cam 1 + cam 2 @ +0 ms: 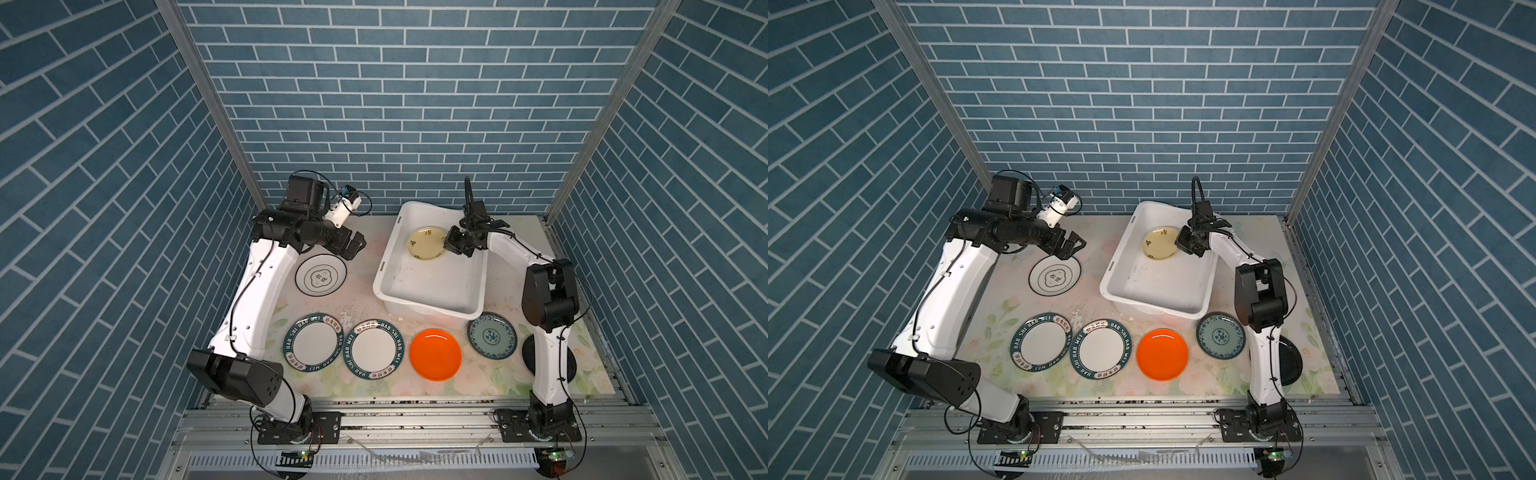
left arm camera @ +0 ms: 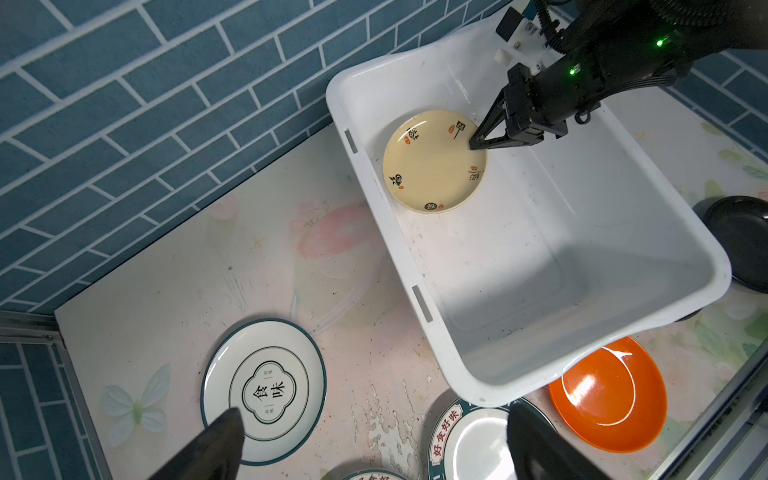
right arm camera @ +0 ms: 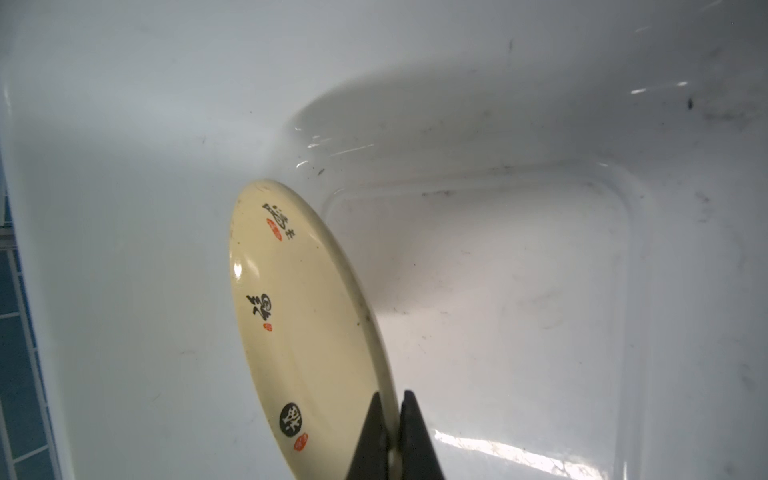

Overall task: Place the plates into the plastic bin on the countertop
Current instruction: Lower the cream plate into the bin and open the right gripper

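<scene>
The cream-yellow plate (image 1: 426,243) (image 3: 299,311) hangs low inside the far end of the white plastic bin (image 1: 384,266), and my right gripper (image 1: 451,245) (image 3: 392,399) is shut on its rim. My left gripper (image 1: 355,247) (image 2: 374,415) is open and empty above the far edge of the white black-rimmed plate (image 1: 321,276). On the countertop (image 1: 357,299) in front lie two green-rimmed plates (image 1: 312,343) (image 1: 376,349), an orange plate (image 1: 435,354) and a blue-green patterned plate (image 1: 492,336). A black plate (image 1: 1289,357) is half hidden behind my right arm.
The bin stands at an angle at the back right, its near corner close to the blue-green plate. Blue brick walls close in the back and both sides. A metal rail (image 1: 415,415) with both arm bases runs along the front edge.
</scene>
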Action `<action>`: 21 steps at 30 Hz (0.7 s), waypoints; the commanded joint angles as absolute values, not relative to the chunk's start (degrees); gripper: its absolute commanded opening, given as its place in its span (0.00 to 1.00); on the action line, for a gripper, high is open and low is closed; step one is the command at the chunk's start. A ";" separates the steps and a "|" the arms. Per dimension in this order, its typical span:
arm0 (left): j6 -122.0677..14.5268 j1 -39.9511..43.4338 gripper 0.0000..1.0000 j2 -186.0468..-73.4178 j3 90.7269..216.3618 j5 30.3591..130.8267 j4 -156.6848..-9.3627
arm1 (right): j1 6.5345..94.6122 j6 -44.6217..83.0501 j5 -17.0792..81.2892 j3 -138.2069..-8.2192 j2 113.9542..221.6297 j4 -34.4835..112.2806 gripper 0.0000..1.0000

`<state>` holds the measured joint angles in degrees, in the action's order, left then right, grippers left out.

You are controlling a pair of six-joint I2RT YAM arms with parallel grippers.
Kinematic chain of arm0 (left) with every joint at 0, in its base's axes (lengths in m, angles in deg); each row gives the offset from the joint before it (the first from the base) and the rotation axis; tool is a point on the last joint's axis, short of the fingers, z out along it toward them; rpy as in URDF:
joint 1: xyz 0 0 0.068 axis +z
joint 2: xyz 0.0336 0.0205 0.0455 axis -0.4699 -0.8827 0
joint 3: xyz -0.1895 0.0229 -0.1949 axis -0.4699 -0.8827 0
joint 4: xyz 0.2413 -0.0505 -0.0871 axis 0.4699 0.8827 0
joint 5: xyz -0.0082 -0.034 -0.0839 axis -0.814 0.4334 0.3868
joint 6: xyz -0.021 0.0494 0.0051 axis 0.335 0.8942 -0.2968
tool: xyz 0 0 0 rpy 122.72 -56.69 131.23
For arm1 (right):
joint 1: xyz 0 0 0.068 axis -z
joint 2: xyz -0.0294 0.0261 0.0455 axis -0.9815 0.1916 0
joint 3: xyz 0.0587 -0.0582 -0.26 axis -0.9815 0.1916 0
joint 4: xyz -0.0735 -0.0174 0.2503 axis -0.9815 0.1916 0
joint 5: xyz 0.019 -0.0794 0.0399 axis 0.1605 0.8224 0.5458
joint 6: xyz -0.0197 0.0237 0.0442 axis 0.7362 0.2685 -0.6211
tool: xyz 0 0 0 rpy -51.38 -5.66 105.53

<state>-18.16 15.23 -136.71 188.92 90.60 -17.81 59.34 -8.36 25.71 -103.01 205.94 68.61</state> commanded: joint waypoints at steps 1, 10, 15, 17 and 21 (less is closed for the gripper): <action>-19.28 14.98 1.00 -137.83 190.64 92.07 -16.92 | 59.27 -11.24 26.26 -105.85 208.60 67.56 0.00; -20.01 15.06 1.00 -137.75 189.59 92.43 -17.06 | 59.27 -11.94 26.25 -107.66 212.17 66.84 0.00; -20.02 15.05 1.00 -137.35 189.12 92.79 -16.93 | 59.22 -11.97 26.42 -108.02 213.19 66.30 0.00; -20.03 15.10 1.00 -137.24 189.21 92.76 -16.93 | 59.27 -11.82 26.51 -107.95 213.48 65.96 0.00; -20.02 15.07 1.00 -137.39 189.45 92.76 -16.93 | 59.29 -12.13 26.25 -108.37 214.41 65.76 0.01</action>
<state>-19.75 15.23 -137.94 189.42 91.93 -17.79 59.34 -9.83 25.93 -106.13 213.24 66.77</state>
